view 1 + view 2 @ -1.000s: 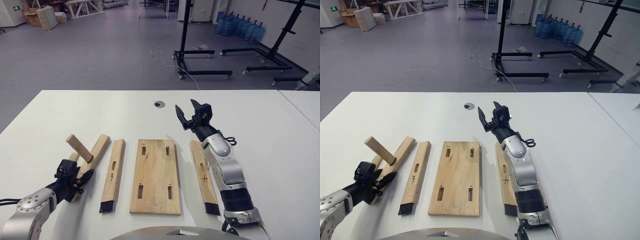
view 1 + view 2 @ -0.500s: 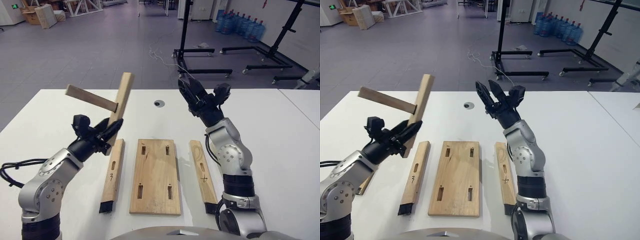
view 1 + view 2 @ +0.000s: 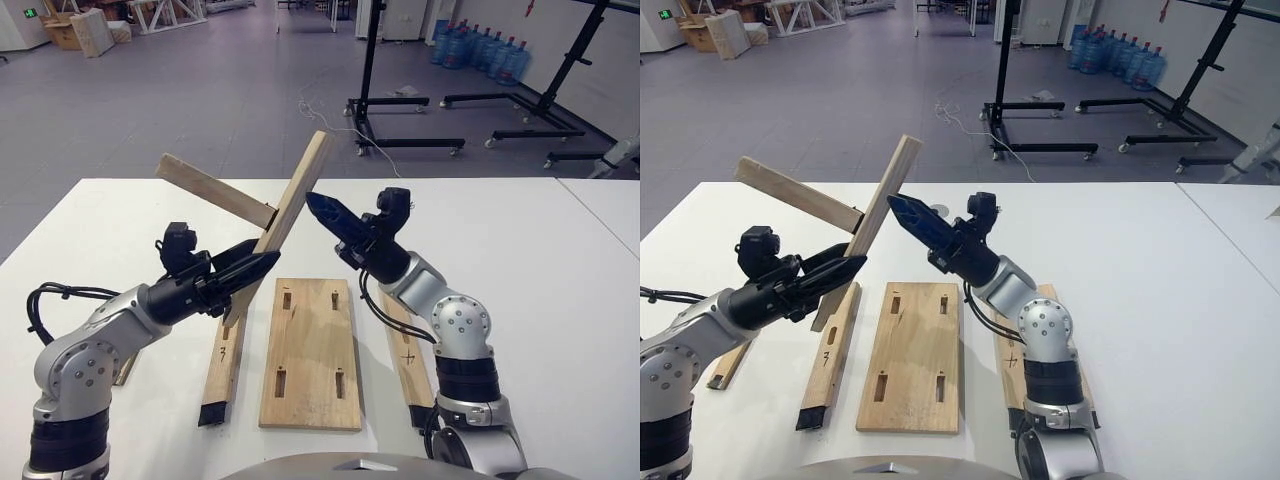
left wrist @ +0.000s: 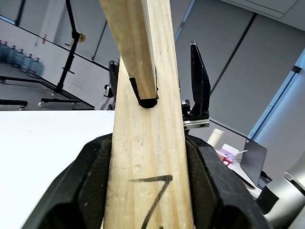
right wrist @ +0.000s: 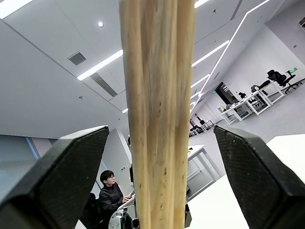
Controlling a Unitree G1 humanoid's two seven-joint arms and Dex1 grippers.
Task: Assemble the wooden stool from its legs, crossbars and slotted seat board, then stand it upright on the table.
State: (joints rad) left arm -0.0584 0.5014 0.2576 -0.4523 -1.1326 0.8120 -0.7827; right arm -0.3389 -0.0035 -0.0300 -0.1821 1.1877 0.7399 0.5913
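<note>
While left pincer (image 3: 258, 266) grips tilted leg (image 3: 298, 190), right pincer (image 3: 324, 211) agape near it

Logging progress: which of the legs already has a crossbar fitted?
The raised leg clamped in the left gripper: a crossbar sticks out of its slot. The two other legs, either side of the seat board, lie flat without one.

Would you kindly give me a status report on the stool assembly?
Left end effector shut on leg with crossbar, held tilted above table. Right end effector open, just short of that leg. Seat board flat, unobstructed.
</note>
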